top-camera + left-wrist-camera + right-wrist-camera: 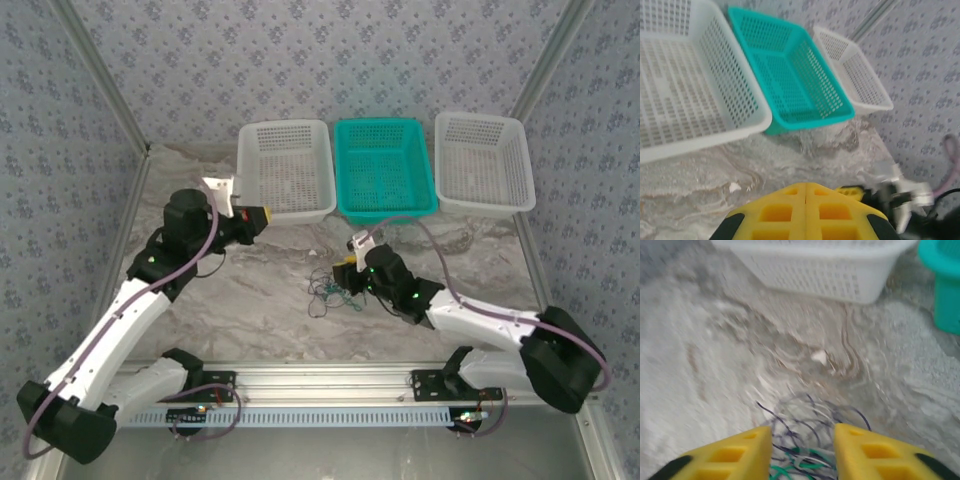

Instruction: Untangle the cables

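The cables [330, 289] lie in a small tangle of dark and green strands on the marbled table, near the centre. My right gripper [349, 270] stands open right beside the tangle's right edge. In the right wrist view the cables [807, 440] spread between and ahead of the two yellow fingers [740, 455], with green strands lowest; nothing is pinched. My left gripper [262, 217] hovers by the white basket at the back left, its yellow fingers [785, 212] pressed together with nothing between them.
Three baskets line the back of the table: a white basket [287, 172] on the left, a teal basket [384, 168] in the middle, another white basket [484, 162] on the right. Patterned walls enclose the table at the back, left and right.
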Robot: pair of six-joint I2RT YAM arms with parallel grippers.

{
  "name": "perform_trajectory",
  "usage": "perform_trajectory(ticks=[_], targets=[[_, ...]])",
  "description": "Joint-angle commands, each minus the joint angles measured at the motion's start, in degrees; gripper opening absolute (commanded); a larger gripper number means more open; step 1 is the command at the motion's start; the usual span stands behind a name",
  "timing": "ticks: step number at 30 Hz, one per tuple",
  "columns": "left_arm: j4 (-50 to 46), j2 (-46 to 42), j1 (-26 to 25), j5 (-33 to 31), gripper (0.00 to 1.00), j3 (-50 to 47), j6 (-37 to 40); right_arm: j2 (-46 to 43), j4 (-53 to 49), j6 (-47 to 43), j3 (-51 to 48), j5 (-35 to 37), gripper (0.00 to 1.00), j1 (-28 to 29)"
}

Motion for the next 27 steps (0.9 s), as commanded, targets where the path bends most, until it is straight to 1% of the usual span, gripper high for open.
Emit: perform_trajectory(ticks=[1, 3, 5, 7, 8, 9, 10, 11, 13, 15, 17, 22, 25, 27], targets=[[4.56, 0.12, -0.63, 2.65, 0.0, -1.54, -1.18, -4.1, 0.96, -4.24, 1.8, -0.47, 0.28, -0.21], [6.26, 0.96, -1.29, 3.23, 0.0, -3.04, -2.0, -4.89, 0.19, -4.94, 3.17, -0.79, 0.26, -0.76], [7.18, 2.34, -2.26, 3.32, 0.03, -4.32, -2.38, -4.61, -1.05, -5.95, 4.55, -1.03, 0.28, -1.23], [6.99, 4.64, -3.54, 2.67, 0.14, -4.95, -3.05, -3.32, -3.44, -6.11, 5.33, 0.99, 0.36, -1.93], [7.13, 5.92, -4.28, 2.33, 0.18, -5.15, -3.66, -2.4, -6.45, -4.28, 6.33, 2.93, 0.42, -2.76], [7.67, 7.43, -5.43, 1.9, 0.24, -5.39, -4.28, -1.03, -10.33, -0.98, 7.87, 5.4, 0.43, -4.19], [8.35, 9.23, -7.09, 1.3, 0.28, -5.68, -4.58, 0.4, -13.88, 2.71, 9.04, 6.03, 0.43, -5.9], [9.11, 11.14, -8.99, 0.53, 0.31, -5.75, -4.57, 1.75, -15.67, 6.09, 9.6, 2.81, 0.43, -8.8], [9.69, 15.49, -12.03, -1.3, 0.35, -5.11, -4.49, 4.21, -14.66, 10.64, 8.66, -4.73, 0.43, -12.63], [9.08, 20.46, -14.04, -3.84, 0.36, -3.64, -5.13, 6.73, -13.42, 13.98, 8.26, -9.35, 0.44, -14.45], [9.13, 25.71, -15.08, -5.12, 0.37, -2.11, -5.62, 9.47, -12.58, 14.86, 8.88, -11.9, 0.46, -14.13], [9.31, 35.54, -15.77, -7.15, 0.38, 0.76, -6.25, 14.11, -12.49, 15.76, 11.26, -11.47, 0.5, -12.92], [11.78, 39.54, -15.88, -5.27, 0.38, 1.72, -6.81, 15.53, -11.85, 16.11, 11.96, -12.06, 0.5, -12.84], [14.64, 40.92, -16.01, -3.9, 0.4, 1.56, -7.21, 16.27, -11.92, 16.1, 12.28, -12.38, 0.5, -12.74]])
